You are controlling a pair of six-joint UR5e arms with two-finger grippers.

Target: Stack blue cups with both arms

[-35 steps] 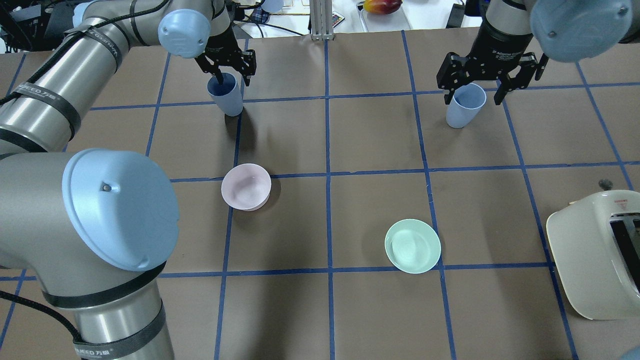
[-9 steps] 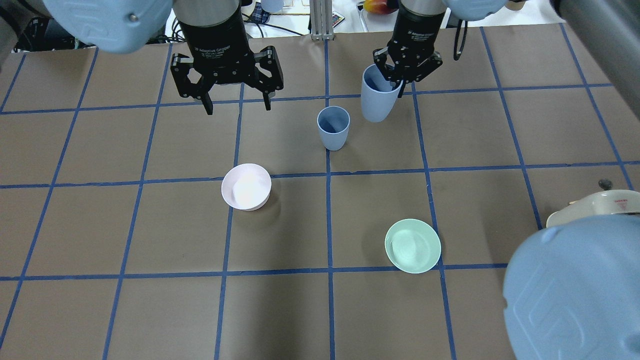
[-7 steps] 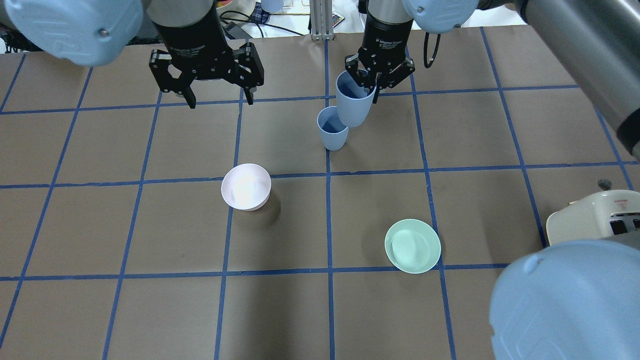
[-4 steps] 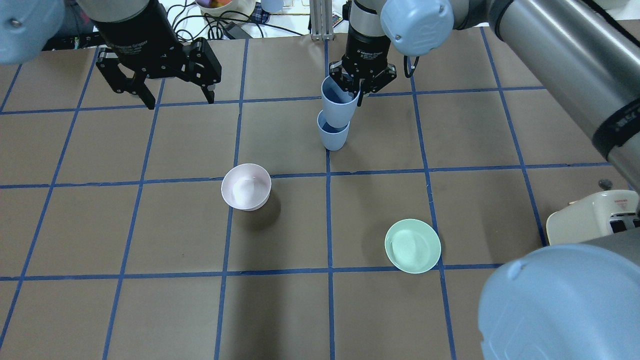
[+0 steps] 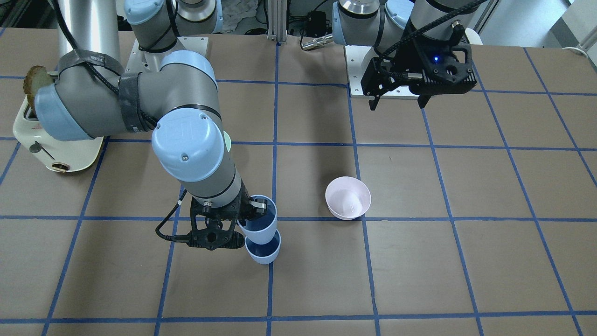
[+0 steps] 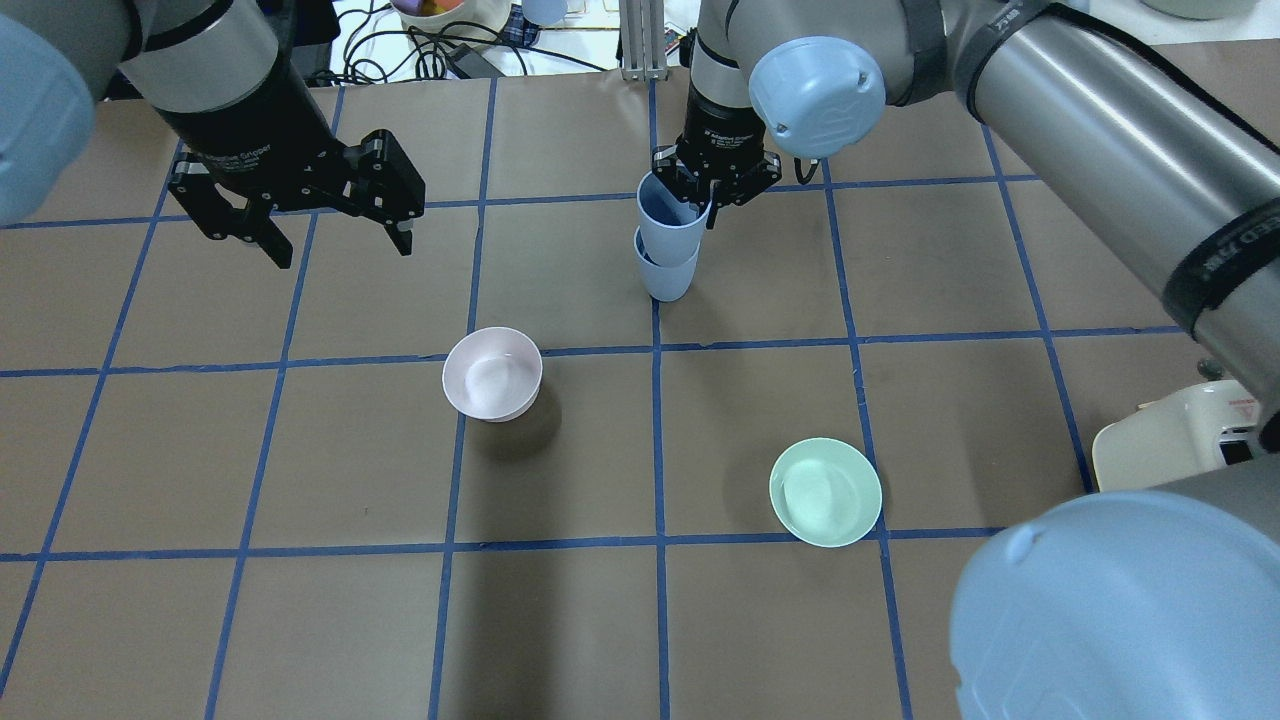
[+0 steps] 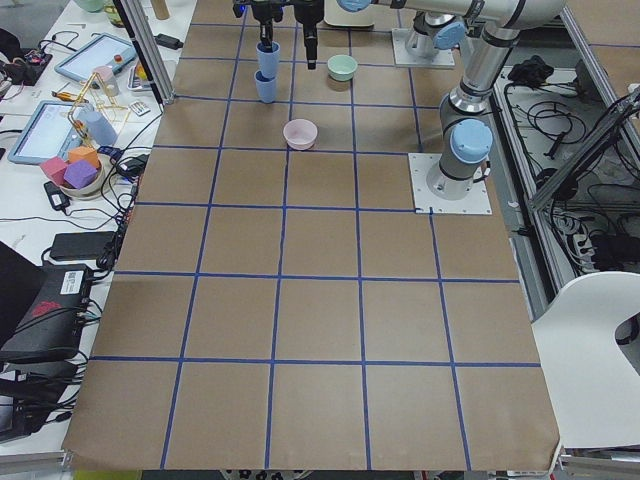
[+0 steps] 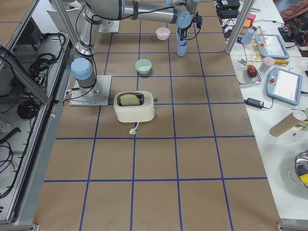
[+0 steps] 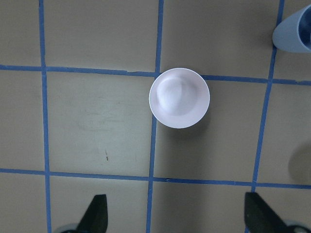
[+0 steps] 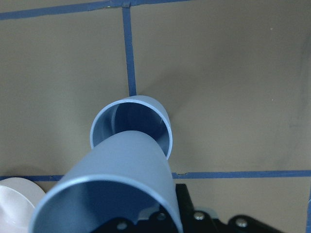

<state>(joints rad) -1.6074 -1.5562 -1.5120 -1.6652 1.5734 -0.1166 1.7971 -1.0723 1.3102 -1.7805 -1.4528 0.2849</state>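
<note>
Front-facing view: my right gripper [image 5: 249, 212] is clamped on the rim of the upper blue cup [image 5: 259, 229]. That cup's base sits in the mouth of the lower blue cup [image 5: 264, 253], which stands on the table [image 5: 466, 256] touching a blue tape line [image 5: 270, 289]. My left gripper [image 5: 397, 105] hangs above the table, well apart from the cups, its 2 fingers spread wide with nothing between them. The pink bowl [image 5: 348, 198] stands between the 2 grippers, nearer the cups.

Overhead view: the 2 cups make 1 column on that tape line, with most of the upper one above the lower rim. The green bowl [image 6: 825, 492] and the toaster [image 6: 1180, 450] sit on my right side, apart from the cups.

Left side view: the cups are small and far, and I cannot judge my fingers there.

Right side view: the toaster stands near my right arm's base.

Left wrist camera: I look straight down on the pink bowl. My fingertips [image 9: 95, 213] are wide apart at the bottom edge, and 1 cup shows in the top right corner.

Right wrist camera: the held cup leans over the lower cup's open mouth, its base inside the rim.
</note>
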